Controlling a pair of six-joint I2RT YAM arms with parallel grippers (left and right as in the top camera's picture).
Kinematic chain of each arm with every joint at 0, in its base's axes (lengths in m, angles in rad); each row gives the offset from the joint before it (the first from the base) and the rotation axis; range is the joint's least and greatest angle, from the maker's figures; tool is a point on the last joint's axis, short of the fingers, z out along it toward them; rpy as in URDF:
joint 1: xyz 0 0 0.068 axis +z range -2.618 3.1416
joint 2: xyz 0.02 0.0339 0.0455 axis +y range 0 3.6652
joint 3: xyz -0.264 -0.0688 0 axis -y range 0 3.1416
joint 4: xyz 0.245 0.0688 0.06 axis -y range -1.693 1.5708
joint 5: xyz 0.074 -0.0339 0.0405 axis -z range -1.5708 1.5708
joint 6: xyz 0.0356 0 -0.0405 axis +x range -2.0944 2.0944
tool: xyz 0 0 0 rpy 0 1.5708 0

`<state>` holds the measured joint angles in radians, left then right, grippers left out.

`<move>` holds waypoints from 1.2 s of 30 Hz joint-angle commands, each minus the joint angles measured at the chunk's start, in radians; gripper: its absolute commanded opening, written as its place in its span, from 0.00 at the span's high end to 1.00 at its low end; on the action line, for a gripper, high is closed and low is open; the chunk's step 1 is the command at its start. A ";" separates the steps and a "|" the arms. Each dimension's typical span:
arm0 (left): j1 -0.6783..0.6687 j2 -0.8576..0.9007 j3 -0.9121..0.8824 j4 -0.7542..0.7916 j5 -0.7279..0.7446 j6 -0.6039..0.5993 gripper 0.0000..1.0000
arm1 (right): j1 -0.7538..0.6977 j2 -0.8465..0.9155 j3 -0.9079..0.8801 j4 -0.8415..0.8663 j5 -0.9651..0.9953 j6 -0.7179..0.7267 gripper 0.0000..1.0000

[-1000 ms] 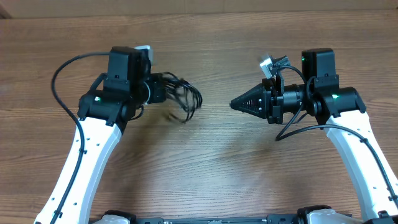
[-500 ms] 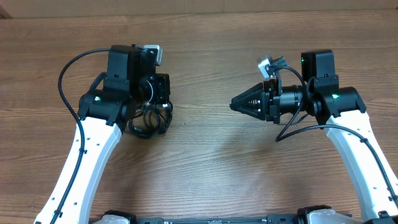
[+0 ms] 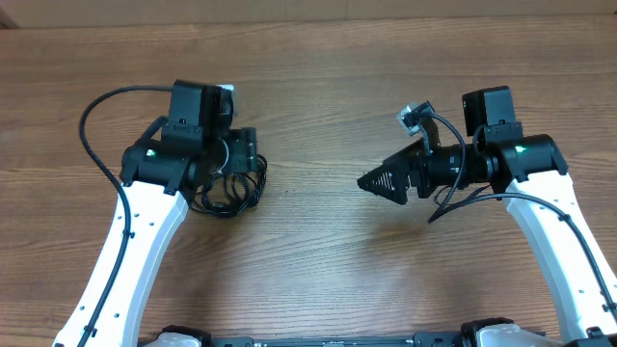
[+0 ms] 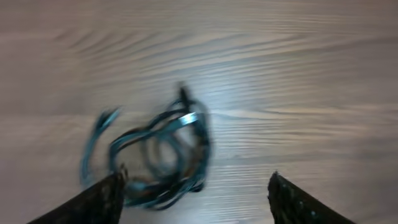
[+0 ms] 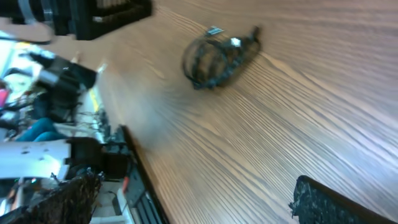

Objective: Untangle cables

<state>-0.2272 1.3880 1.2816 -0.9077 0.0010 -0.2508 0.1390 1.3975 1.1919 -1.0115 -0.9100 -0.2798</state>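
Note:
The cables are a small black looped bundle lying on the wooden table just below my left gripper. The left wrist view shows the blurred bundle on the wood close to the left finger, with nothing gripping it. That gripper stands open. My right gripper hovers open over bare wood well to the right of the bundle. From the right wrist the bundle appears far off, and that gripper holds nothing.
A thick black robot wire arcs out to the left of the left arm. The right wrist view shows the table's edge, with equipment and clutter beyond it. Bare wood lies between the two grippers.
The left gripper swung the bundle from its right side down to the table and opened, letting it go. The right gripper went from shut to wide open and dipped slightly.

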 commanded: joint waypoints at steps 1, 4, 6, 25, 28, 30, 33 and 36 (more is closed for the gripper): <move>0.016 0.000 -0.002 -0.020 -0.169 -0.103 0.22 | 0.016 -0.013 0.018 0.002 0.135 0.106 0.00; 0.043 0.000 -0.002 -0.023 -0.168 -0.141 0.19 | 0.053 0.002 0.018 0.005 0.179 0.143 0.00; 0.079 0.000 -0.002 -0.023 -0.156 -0.162 0.13 | 0.104 0.022 0.018 0.021 0.217 0.192 0.00; 0.240 0.000 -0.002 -0.023 -0.134 -0.138 0.00 | 0.534 0.375 0.007 0.498 0.349 0.626 0.00; 0.240 0.000 -0.002 -0.023 -0.133 -0.138 0.00 | 0.557 0.418 0.007 0.581 0.353 0.671 0.00; 0.240 0.000 -0.002 -0.023 -0.132 -0.138 0.00 | 0.561 0.435 0.007 0.634 0.364 0.704 0.00; 0.240 0.000 -0.002 -0.023 -0.131 -0.138 0.01 | 0.561 0.455 0.007 0.702 0.398 0.759 0.00; 0.240 0.000 -0.002 -0.023 -0.131 -0.138 0.00 | 0.561 0.475 0.007 0.753 0.423 0.786 0.00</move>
<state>0.0074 1.3880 1.2816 -0.9291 -0.1211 -0.3901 0.7017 1.8458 1.1908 -0.2951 -0.5312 0.4408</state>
